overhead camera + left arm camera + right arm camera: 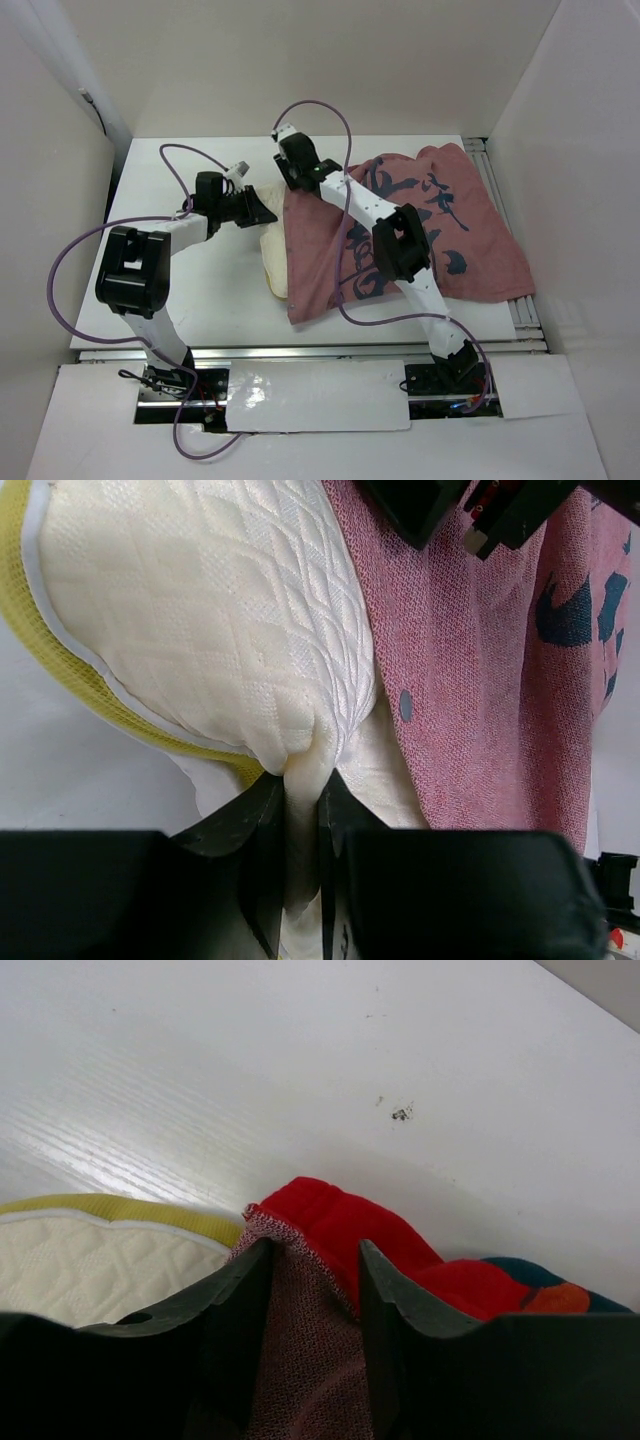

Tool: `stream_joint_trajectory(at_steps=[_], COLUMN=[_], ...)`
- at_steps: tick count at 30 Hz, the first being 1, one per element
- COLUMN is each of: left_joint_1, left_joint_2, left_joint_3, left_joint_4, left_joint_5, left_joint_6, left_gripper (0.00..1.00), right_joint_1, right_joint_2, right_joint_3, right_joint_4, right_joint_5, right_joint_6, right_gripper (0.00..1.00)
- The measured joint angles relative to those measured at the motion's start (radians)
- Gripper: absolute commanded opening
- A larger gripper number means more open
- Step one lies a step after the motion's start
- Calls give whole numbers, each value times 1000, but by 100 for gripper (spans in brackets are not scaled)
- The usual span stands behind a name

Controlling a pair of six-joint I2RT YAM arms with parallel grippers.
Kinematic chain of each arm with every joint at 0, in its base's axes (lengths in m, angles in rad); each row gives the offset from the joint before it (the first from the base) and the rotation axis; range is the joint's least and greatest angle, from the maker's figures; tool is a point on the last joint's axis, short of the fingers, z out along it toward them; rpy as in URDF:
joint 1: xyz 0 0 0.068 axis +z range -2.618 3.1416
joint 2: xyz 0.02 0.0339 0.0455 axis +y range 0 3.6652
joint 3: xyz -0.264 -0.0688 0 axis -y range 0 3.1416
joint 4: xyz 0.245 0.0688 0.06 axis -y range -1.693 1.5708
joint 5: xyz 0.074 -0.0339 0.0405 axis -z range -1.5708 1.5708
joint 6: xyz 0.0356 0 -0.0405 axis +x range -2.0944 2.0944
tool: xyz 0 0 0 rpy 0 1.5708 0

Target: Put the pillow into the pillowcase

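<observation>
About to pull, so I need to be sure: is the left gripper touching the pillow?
Touching. The left wrist view shows the left gripper closed on a pinched fold of the cream pillow, with the fabric squeezed between its jaws.

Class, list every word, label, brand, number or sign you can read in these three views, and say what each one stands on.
Nothing can be quoted as readable text.
Dark brush-style marks on the pink face of the pillowcase: they look like calligraphy but cannot be read here.
pillow: quilted pattern only, no writing shows.
No other label, number or sign appears in any view.
</observation>
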Motion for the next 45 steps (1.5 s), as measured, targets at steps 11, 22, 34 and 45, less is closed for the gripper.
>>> stream_joint_trajectory(at_steps=[11, 22, 34, 45], left_joint_1=[3, -129, -209, -342], left_joint_2=[11, -122, -215, -25], left_joint_3=[-3, 18, 23, 45], left_joint_4=[43, 44, 551, 774], left_joint_5=[56, 127, 221, 200], left_joint_6=[66, 264, 109, -63], left_gripper=[18, 18, 17, 99], right_joint_1=[-1, 126, 193, 142], right_joint_2=[7, -344, -504, -504], right_joint_3=[0, -45, 163, 138], right_joint_4=[5, -84, -250, -305], right_joint_5=[-22, -24, -118, -185], right_joint_6=[3, -3, 93, 152], right_gripper=[0, 0, 0, 0])
